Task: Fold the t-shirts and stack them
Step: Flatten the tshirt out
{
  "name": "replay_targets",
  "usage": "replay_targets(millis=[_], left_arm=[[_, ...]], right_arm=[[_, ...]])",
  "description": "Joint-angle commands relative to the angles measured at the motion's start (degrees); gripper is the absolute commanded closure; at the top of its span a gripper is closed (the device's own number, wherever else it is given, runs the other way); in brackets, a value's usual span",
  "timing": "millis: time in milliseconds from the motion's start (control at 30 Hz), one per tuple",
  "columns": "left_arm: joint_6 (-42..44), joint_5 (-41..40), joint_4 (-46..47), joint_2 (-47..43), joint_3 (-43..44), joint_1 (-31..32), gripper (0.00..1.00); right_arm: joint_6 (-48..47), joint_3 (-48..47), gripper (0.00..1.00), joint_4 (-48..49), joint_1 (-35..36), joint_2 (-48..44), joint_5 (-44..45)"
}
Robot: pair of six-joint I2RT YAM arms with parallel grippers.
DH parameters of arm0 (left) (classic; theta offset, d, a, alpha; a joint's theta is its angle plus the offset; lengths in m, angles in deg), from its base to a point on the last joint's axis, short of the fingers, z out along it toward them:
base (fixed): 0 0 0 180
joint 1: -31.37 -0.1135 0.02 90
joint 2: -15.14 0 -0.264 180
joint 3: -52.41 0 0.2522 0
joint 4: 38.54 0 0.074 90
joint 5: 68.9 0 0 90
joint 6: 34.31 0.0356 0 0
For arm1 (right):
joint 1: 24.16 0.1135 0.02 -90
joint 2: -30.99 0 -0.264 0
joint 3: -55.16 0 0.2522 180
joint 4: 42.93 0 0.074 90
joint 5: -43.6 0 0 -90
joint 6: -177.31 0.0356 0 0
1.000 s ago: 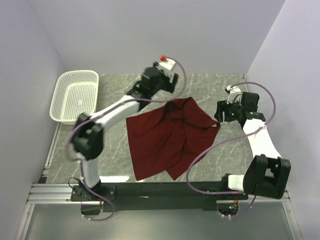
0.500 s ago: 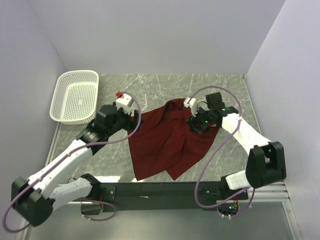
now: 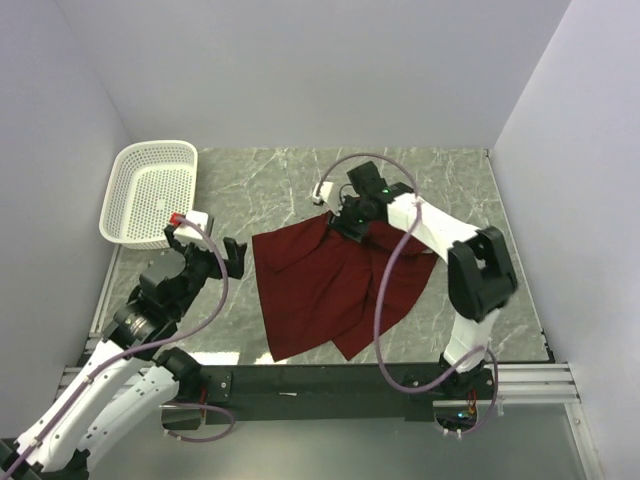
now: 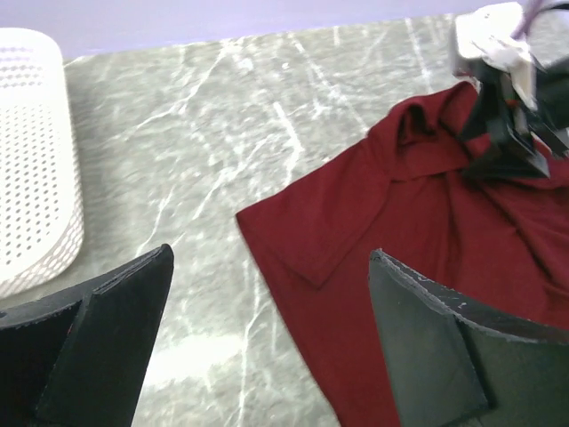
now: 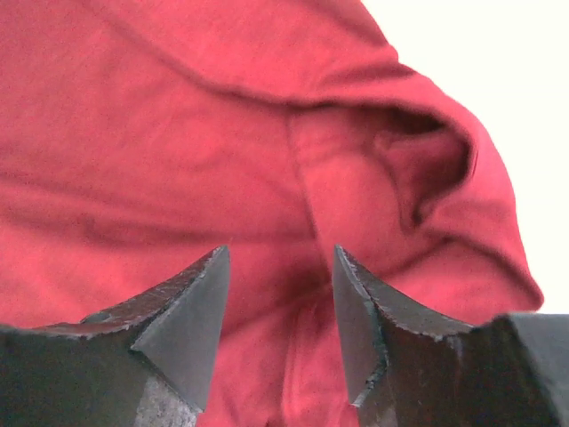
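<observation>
Main risk: bad pinch. T-shirt [image 3: 320,290] spread mid tabletop [image 3: 450,175], far corner bunched into a multi-layer hump directly under right jaws. Closing there → prob a wrinkle or 2+ layers instead of one clean edge, then a skewed fold or the whole shirt dragged along on lift.

No anchor on opp side: left jaws well clear of the cloth. Any pull from the right → likely a slide across the marble, not a fold.

Also purple cable [image 3: 381,310] of right arm [image 3: 435,228] draped over the cloth in top view. Possible snag or rumple near the hem during an arm swing.

Near hem uneven, two flaps overlapping. Would carry misalignment into the stack if not squared up first.

Basket [image 3: 150,190] at far left, well apart from the shirt, so no worry for the cloth. Near left jaws though; worth watching on next left move.

Right jaws: part open, modest gap btw tips, pointed down at the hump by a seam. Nothing clamped per wrist view; contact w/ cloth – can't tell.

Left jaws: spread wide, empty, hovering over bare tabletop btw basket and shirt's left edge, touching nothing.
</observation>
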Motion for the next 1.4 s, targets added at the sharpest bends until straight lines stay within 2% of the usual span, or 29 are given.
replay_targets(millis=[0, 200, 633, 867, 1000, 1100, 1200, 1367], left_arm=[[0.6, -3.7, -0.5, -3.0, -2.9, -0.1, 0.03], [0.3, -5.3, 1.4, -6.5, -5.2, -0.1, 0.01], [0.4, -3.4, 2.3, -5.9, -5.7, -0.1, 0.01], [0.3, -2.8, 2.3, -5.8, -5.8, -0.1, 0.01], [0.3, -2.1, 2.4, -5.2, -5.7, -0.1, 0.01], [0.4, -1.9, 2.4, -5.0, -5.7, -0.1, 0.01], [0.4, -1.5, 2.4, -5.2, -5.8, -0.1, 0.01], [0.5, -0.7, 2.7, -4.6, -5.8, -0.1, 0.01]], right_arm=[[1.4, -6.3, 0.44, -4.0, 0.9, 5.2, 2.2], [0.7, -7.9, 0.44, -4.5, 1.6, 9.0, 4.3], [1.4, -9.6, 0.41, -3.1, 2.3, 14.1, 9.7], [2.5, -12.0, 0.44, -2.3, 2.2, 16.4, 13.1], [2.7, -11.5, 0.56, -1.8, 2.2, 16.1, 13.3], [2.8, -11.5, 0.69, -1.9, 1.9, 15.8, 13.5], [3.0, -10.8, 0.85, -1.4, 1.6, 14.7, 13.2], [3.6, -10.9, 0.95, -0.6, 1.1, 14.2, 13.4]])
